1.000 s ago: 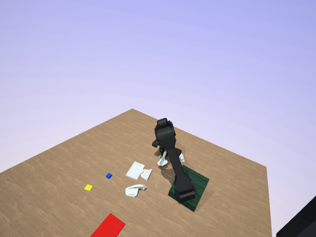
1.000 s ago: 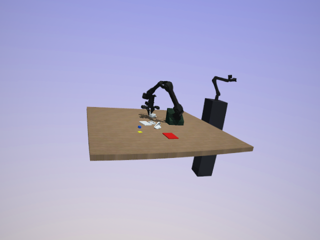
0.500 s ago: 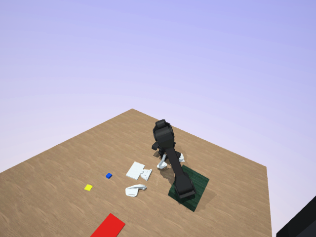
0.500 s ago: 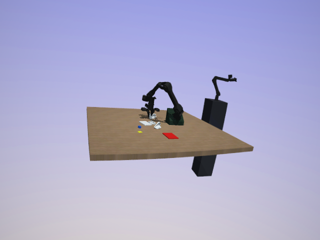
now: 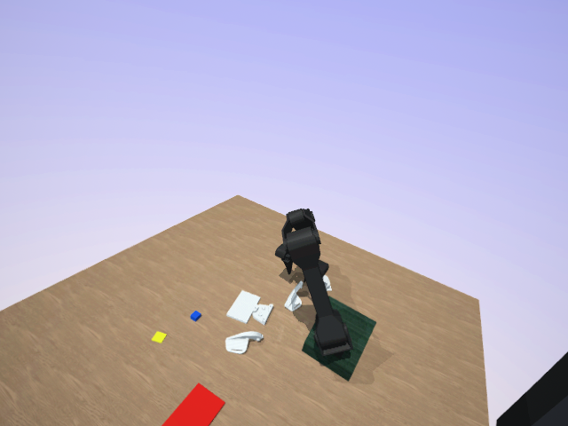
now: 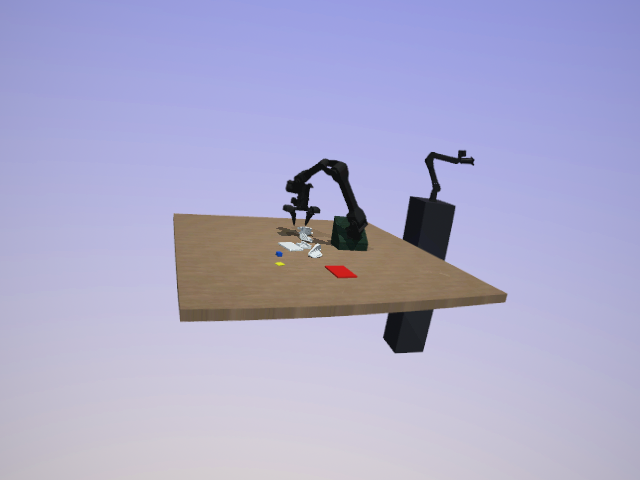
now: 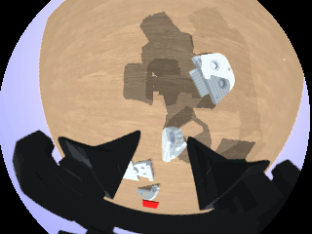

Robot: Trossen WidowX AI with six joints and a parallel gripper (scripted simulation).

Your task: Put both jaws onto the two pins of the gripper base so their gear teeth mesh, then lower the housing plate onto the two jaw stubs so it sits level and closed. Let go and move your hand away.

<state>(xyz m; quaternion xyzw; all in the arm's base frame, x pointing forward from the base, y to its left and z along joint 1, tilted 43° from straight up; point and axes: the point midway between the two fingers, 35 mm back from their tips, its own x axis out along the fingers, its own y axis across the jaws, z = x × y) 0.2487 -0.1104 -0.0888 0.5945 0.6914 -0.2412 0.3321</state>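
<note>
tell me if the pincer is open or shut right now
Open: in the wrist view the pincer has its fingertips wide apart, with bare gap between them.

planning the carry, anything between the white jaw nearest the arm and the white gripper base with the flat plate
Nothing visible stands between the white jaw and the gripper base in the top view.

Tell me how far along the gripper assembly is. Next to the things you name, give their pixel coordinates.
Done: nothing visible; both white jaws, the near one [image 5: 238, 344] [image 6: 314, 253] [image 7: 147, 193] and the far one [image 5: 292, 303] [image 6: 306, 238] [image 7: 170, 145], are off the base [image 5: 242, 306] [image 6: 290, 246] [image 7: 145, 171].
In hand: nothing; the gripper [image 5: 298, 276] [image 6: 300, 224] [image 7: 164, 136] is open.
Left: seat and mesh both jaws, lower the housing plate [image 5: 327, 284] [image 6: 305, 228] [image 7: 223, 72], now beyond them, and withdraw.
</note>
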